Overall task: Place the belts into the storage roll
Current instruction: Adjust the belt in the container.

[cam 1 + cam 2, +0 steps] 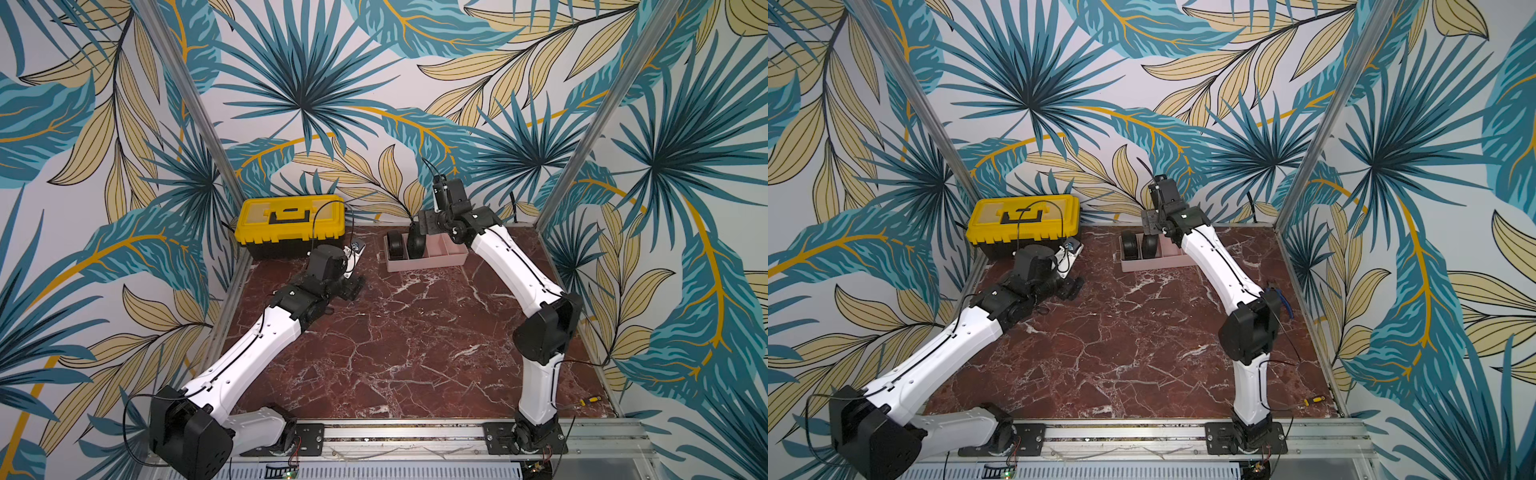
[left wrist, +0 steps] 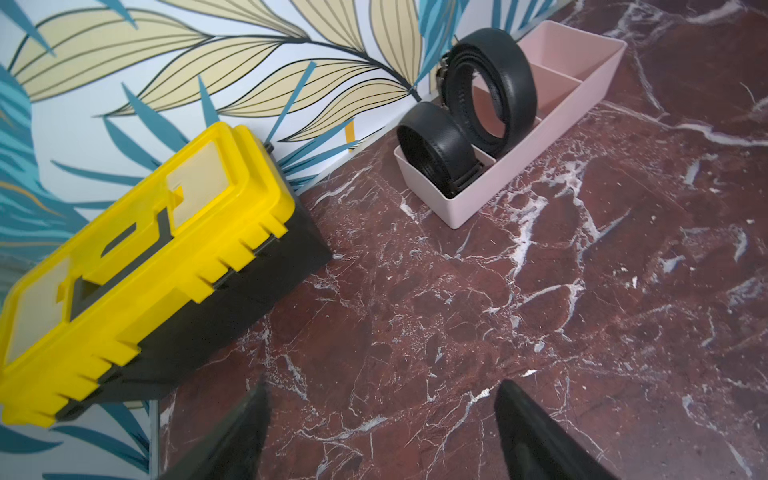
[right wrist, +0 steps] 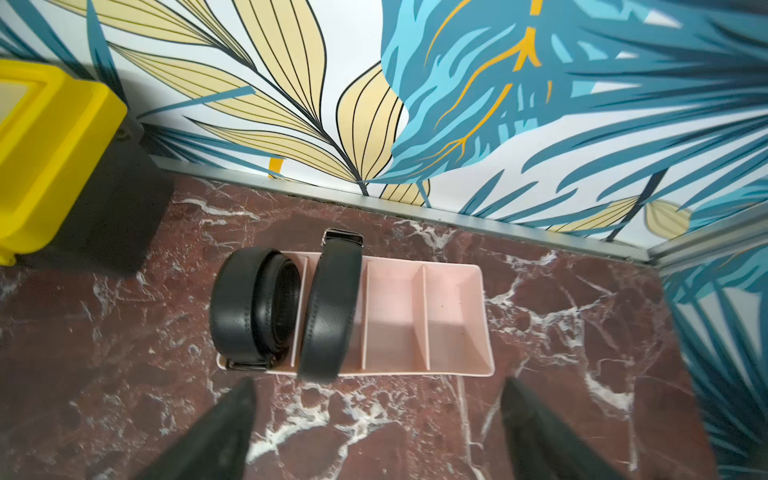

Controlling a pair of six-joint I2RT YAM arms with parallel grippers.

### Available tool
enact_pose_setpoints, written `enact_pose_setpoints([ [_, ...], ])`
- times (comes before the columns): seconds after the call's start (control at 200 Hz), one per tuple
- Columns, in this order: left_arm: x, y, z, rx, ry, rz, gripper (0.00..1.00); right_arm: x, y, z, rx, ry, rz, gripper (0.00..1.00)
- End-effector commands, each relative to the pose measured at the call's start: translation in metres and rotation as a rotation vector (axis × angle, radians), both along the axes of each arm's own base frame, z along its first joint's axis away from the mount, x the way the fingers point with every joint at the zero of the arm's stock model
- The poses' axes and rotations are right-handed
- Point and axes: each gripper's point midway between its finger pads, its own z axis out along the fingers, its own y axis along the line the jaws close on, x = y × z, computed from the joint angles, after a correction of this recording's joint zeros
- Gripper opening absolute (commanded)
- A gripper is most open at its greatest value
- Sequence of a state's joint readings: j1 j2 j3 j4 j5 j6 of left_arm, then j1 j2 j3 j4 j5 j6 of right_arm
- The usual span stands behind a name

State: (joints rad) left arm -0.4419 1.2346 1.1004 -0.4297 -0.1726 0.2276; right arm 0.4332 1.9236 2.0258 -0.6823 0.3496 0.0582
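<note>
The storage roll (image 3: pixel 395 320) is a pale pink divided tray near the back wall, seen in both top views (image 1: pixel 432 262) (image 1: pixel 1154 264). Two belts, coiled and black, stand on edge in it. One coil (image 3: pixel 245 307) (image 2: pixel 436 149) fills the end compartment on the toolbox side. The other coil (image 3: pixel 332 307) (image 2: pixel 503 83) stands in the compartment beside it, with its buckle towards the wall. My right gripper (image 3: pixel 380 386) hovers open just in front of the tray, holding nothing. My left gripper (image 2: pixel 382 415) is open and empty over bare marble, between the toolbox and the tray.
A yellow-and-black toolbox (image 1: pixel 291 224) (image 2: pixel 137 266) sits shut at the back left against the wall. A small yellow-handled screwdriver (image 1: pixel 590 401) lies at the front right corner. Two tray compartments (image 3: pixel 453 320) hold nothing. Metal rails edge the marble floor.
</note>
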Motion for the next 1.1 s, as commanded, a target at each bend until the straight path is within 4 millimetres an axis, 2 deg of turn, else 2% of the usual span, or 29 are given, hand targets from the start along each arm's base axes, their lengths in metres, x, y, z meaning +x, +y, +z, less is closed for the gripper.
enact_pose_setpoints([
  [0.0, 0.010, 0.024, 0.029, -0.055, -0.073, 0.068, 1.00, -0.016, -0.023, 0.034, -0.015, -0.136, 0.014, 1.00],
  [0.08, 0.015, 0.048, 0.027, -0.092, -0.065, 0.121, 0.99, -0.037, -0.056, 0.032, -0.011, -0.174, -0.070, 1.00],
  [0.13, 0.018, 0.064, 0.020, -0.124, -0.055, 0.156, 1.00, -0.051, -0.081, 0.023, -0.017, -0.190, -0.132, 1.00],
  [0.14, 0.019, 0.067, 0.019, -0.131, -0.053, 0.164, 1.00, -0.053, -0.086, 0.029, -0.014, -0.210, -0.143, 1.00],
  [0.18, 0.022, 0.077, 0.009, -0.172, -0.035, 0.179, 1.00, -0.066, -0.102, 0.020, -0.026, -0.227, -0.170, 0.99],
  [0.21, 0.024, 0.084, 0.003, -0.204, -0.027, 0.192, 0.99, -0.075, -0.111, 0.005, -0.050, -0.222, -0.174, 1.00],
  [0.22, 0.025, 0.085, 0.001, -0.216, -0.025, 0.195, 1.00, -0.076, -0.114, 0.007, -0.048, -0.247, -0.178, 0.99],
  [0.24, 0.026, 0.089, -0.003, -0.233, -0.024, 0.203, 1.00, -0.081, -0.120, 0.001, -0.067, -0.256, -0.187, 1.00],
  [0.3, 0.031, 0.098, -0.017, -0.268, -0.028, 0.222, 1.00, -0.100, -0.141, -0.026, -0.130, -0.255, -0.241, 1.00],
  [0.345, 0.033, 0.105, -0.030, -0.304, -0.025, 0.241, 1.00, -0.115, -0.148, -0.053, -0.161, -0.236, -0.217, 1.00],
  [0.431, 0.037, 0.115, -0.059, -0.353, -0.006, 0.272, 1.00, -0.141, -0.163, -0.090, -0.147, -0.285, -0.249, 0.99],
  [0.516, 0.039, 0.123, -0.084, -0.350, 0.012, 0.297, 1.00, -0.163, -0.173, -0.112, -0.099, -0.386, -0.271, 0.99],
  [0.566, 0.039, 0.126, -0.094, -0.355, 0.004, 0.306, 1.00, -0.170, -0.181, -0.127, -0.078, -0.385, -0.303, 1.00],
  [0.626, 0.040, 0.130, -0.103, -0.371, -0.012, 0.316, 1.00, -0.174, -0.182, -0.144, -0.087, -0.331, -0.295, 0.99],
  [0.736, 0.043, 0.136, -0.120, -0.390, -0.041, 0.335, 0.99, -0.167, -0.174, -0.160, -0.044, -0.365, -0.230, 1.00],
  [0.831, 0.050, 0.141, -0.134, -0.410, -0.051, 0.349, 1.00, -0.148, -0.169, -0.160, -0.007, -0.386, -0.192, 0.99],
  [0.876, 0.055, 0.143, -0.138, -0.398, -0.050, 0.349, 0.95, -0.137, -0.166, -0.166, -0.034, -0.353, -0.159, 1.00],
  [0.916, 0.058, 0.144, -0.138, -0.387, -0.056, 0.346, 0.95, -0.128, -0.169, -0.171, -0.028, -0.340, -0.162, 0.99],
  [1.011, 0.061, 0.148, -0.144, -0.412, -0.053, 0.344, 0.92, -0.118, -0.196, -0.180, 0.033, -0.292, -0.265, 0.99],
  [1.096, 0.052, 0.148, -0.138, -0.434, -0.102, 0.314, 0.93, -0.118, -0.196, -0.192, 0.111, -0.320, -0.202, 1.00],
])
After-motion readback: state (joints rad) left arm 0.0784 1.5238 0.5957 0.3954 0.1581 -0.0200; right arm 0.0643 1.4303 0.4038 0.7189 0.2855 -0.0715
